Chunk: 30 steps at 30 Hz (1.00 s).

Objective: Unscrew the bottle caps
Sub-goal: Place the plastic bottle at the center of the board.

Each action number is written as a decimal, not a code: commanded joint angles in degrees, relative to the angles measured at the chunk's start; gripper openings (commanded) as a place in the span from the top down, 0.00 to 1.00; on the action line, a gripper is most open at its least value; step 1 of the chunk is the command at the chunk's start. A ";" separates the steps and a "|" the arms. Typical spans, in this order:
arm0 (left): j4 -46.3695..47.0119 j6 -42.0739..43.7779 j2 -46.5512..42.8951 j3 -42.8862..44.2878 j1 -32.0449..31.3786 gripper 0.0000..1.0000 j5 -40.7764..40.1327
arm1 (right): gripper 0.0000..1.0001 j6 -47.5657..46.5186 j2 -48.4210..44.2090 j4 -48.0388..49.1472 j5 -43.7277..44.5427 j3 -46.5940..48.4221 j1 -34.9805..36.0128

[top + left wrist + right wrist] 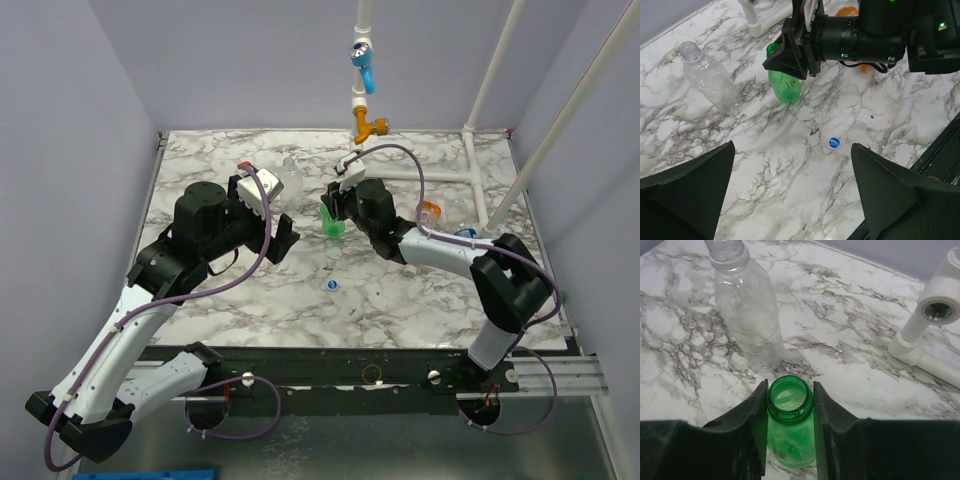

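Bottle cap [834, 143], blue and white, is lying loose on the marble surface [790, 190], near the green bottle [790, 442], whose uncapped neck the right gripper [789, 390] is clamping. Left gripper [792, 146] is hanging spread wide. Orange bottle [845, 11] is showing only partly behind the right arm [860, 40].

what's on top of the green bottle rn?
Nothing. The green bottle has an open mouth and no cap, with the right gripper shut on its neck. The fingers cover the sides of the neck.
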 commanded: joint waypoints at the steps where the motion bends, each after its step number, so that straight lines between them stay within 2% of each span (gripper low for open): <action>1: -1.39 1.15 -0.90 0.35 0.10 0.01 0.99 | 0.99 -0.59 4.35 15.88 7.49 -2.63 -0.08; 4: -1.41 1.13 -0.72 0.35 0.18 0.01 1.25 | 0.99 0.23 7.27 19.59 10.15 -3.20 -0.04; 10: -2.01 1.90 0.04 0.78 0.19 0.01 1.11 | 0.98 1.69 8.51 17.58 9.43 -3.30 -0.06; 16: -2.11 2.01 1.86 1.31 0.20 0.01 0.49 | 0.54 1.67 6.11 15.61 9.10 -4.27 -0.03; 18: -2.12 2.03 2.13 1.63 0.20 0.01 0.48 | 0.45 1.87 5.18 15.17 9.55 -4.35 -0.04; 23: -2.19 2.10 2.61 2.37 0.19 0.01 0.21 | 0.31 1.67 2.75 13.65 9.25 -3.71 -0.03; 30: -2.38 2.18 2.35 2.80 0.19 0.01 0.43 | 0.19 1.45 -1.90 10.24 8.96 -2.54 -0.06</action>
